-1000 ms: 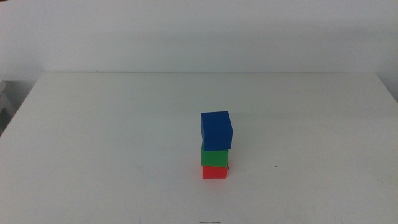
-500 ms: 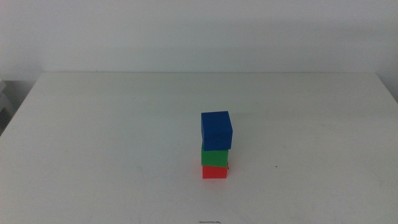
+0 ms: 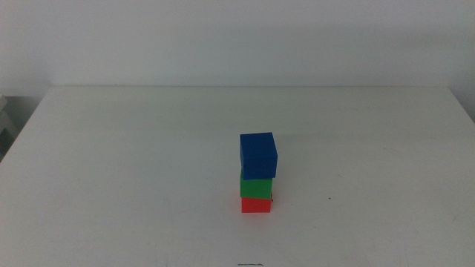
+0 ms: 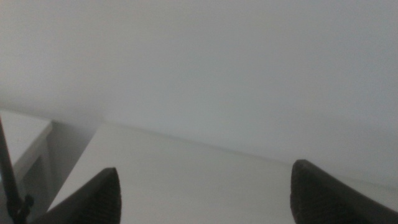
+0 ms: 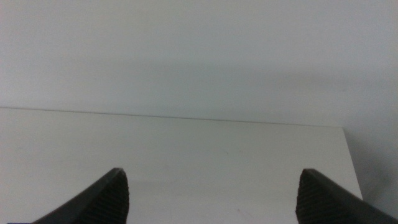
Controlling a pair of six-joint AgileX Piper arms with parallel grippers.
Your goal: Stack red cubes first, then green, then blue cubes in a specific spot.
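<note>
In the middle view a stack of three cubes stands on the white table a little right of centre. The red cube point(image 3: 256, 205) is at the bottom, the green cube point(image 3: 255, 186) sits on it, and the blue cube point(image 3: 258, 154) is on top. The spot under the stack is hidden. Neither arm shows in the middle view. My left gripper point(image 4: 205, 193) is open and empty, looking over bare table toward the wall. My right gripper point(image 5: 214, 196) is open and empty, also over bare table. A sliver of the blue cube shows at the bottom left of the right wrist view.
A tiny dark speck point(image 3: 329, 198) lies on the table right of the stack. The table's far edge point(image 3: 252, 87) meets a white wall. A white side unit point(image 4: 18, 134) stands beside the table in the left wrist view.
</note>
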